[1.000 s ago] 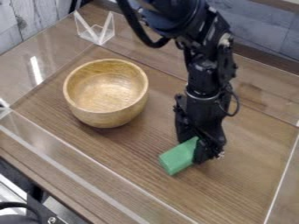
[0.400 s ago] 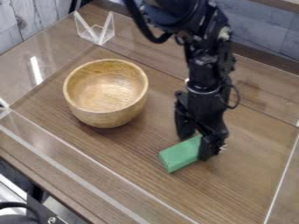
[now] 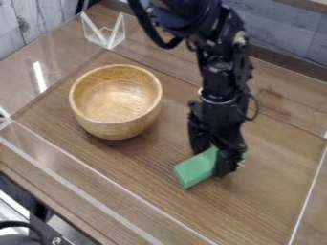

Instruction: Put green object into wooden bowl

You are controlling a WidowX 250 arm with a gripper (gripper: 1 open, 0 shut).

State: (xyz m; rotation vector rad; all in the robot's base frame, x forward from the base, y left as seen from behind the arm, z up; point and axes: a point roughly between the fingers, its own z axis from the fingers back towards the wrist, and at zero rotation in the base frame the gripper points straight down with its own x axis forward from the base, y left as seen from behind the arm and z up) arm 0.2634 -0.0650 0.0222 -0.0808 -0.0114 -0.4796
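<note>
Standing on a wide wooden table (image 3: 102, 182) with clear plastic walls around its edges, I am a single black robot arm (image 3: 220, 57) reaching down from the top of the view. To the left of the table's middle sits the wooden bowl (image 3: 117, 100), round, thick-walled, light golden-brown, and holding nothing that I can see. Behind it, near the far edge, stands a small clear plastic stand (image 3: 105, 32). My gripper (image 3: 219, 156) points straight down, right of the bowl and well apart from it, with its tips low at the table surface. My jaws are spread wide apart and grip nothing. The green object (image 3: 197, 170), a small flat matte bar, lies on the table at my fingertips, its far end tucked under or between them and its near end sticking out toward the camera; whether a finger touches it I cannot tell. I judge it light, stiff and solid, not fragile, with a dull surface that should not slip. Its flat long sides look like the best place to take hold, squeezing across the narrow width near the middle so it hangs level. It is much smaller than the bowl's opening, so it should drop in easily
</note>
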